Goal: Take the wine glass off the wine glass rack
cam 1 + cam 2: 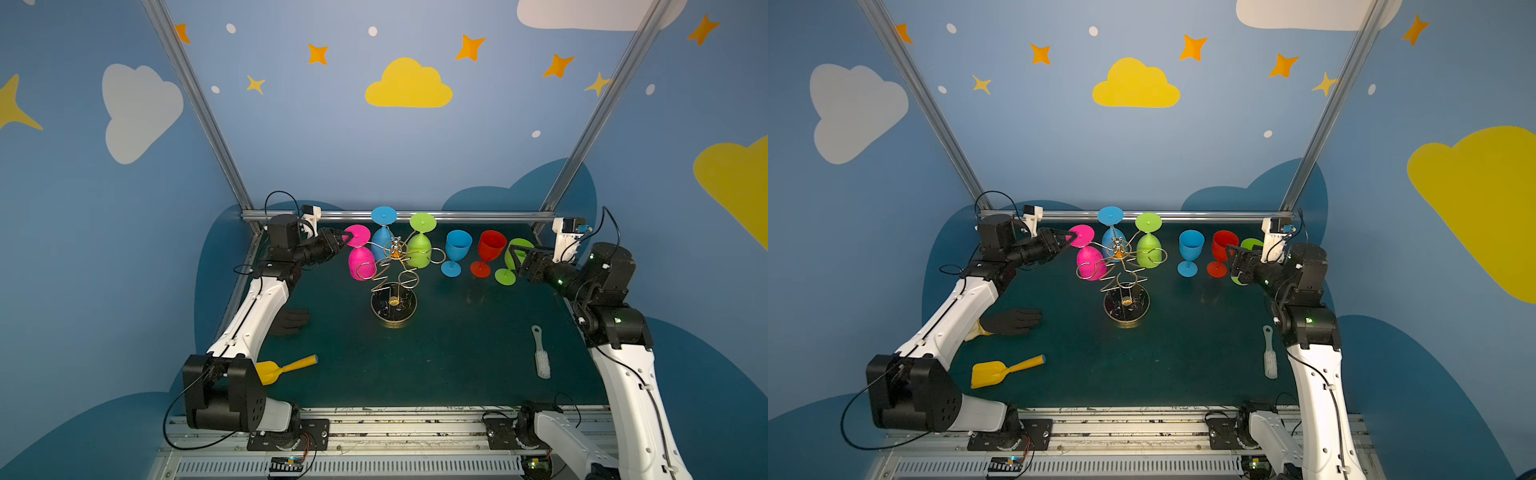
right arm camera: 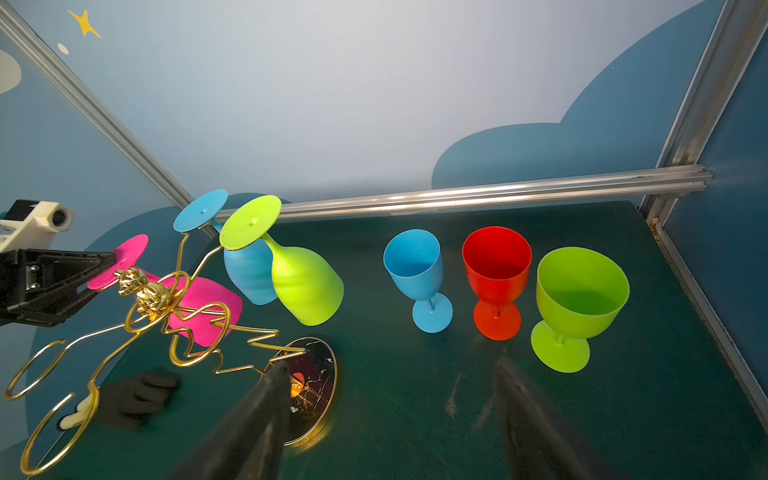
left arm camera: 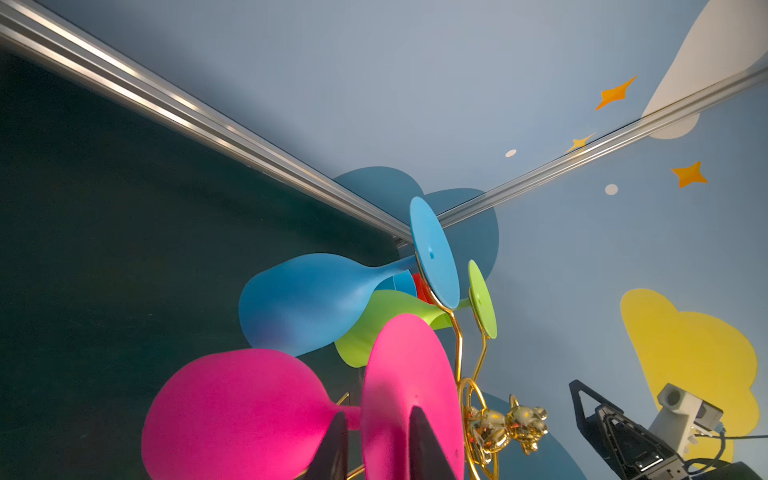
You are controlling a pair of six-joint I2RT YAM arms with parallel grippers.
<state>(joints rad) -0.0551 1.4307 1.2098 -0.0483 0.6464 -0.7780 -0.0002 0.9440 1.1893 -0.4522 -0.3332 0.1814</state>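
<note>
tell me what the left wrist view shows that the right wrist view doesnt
Only the left wrist view: both fingers of the left gripper straddling the pink glass at its foot, the right arm's white wrist camera, the yellow cloud.
Only the right wrist view: the wine glass rack down to its round base, the black glove, and in full the standing blue glass, red glass and standing green glass.
Both: the pink glass, hanging blue glass and hanging green glass on the rack, and its gold knob.
</note>
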